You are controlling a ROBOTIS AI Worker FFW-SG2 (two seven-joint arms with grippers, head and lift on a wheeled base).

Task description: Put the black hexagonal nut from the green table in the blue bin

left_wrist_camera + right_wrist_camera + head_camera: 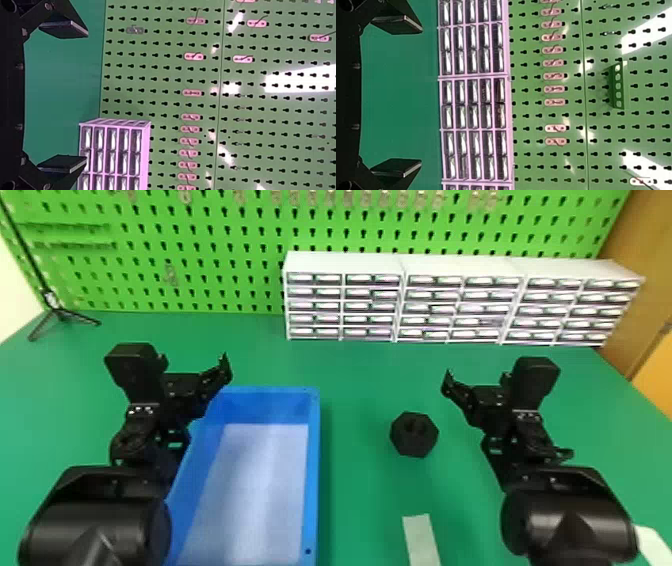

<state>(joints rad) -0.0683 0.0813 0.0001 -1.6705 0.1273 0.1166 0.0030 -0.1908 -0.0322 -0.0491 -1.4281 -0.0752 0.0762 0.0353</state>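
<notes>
The black hexagonal nut (414,434) lies on the green table (360,375), right of the blue bin (313,470) and touching nothing else. My left gripper (225,369) is at the bin's far left corner in the head view. In the left wrist view this gripper (85,97) stands open, its two fingers wide apart with nothing between them. Off to the nut's right and slightly beyond it is my right gripper (448,382). The right wrist view has that gripper (421,97) open too, with a bare gap between its fingers.
White drawer cabinets (462,267) line the back of the table before a green pegboard (200,250). A black tripod (62,313) stands at the back left. A pale strip (421,540) lies near the front, and a white item (652,545) is at the front right.
</notes>
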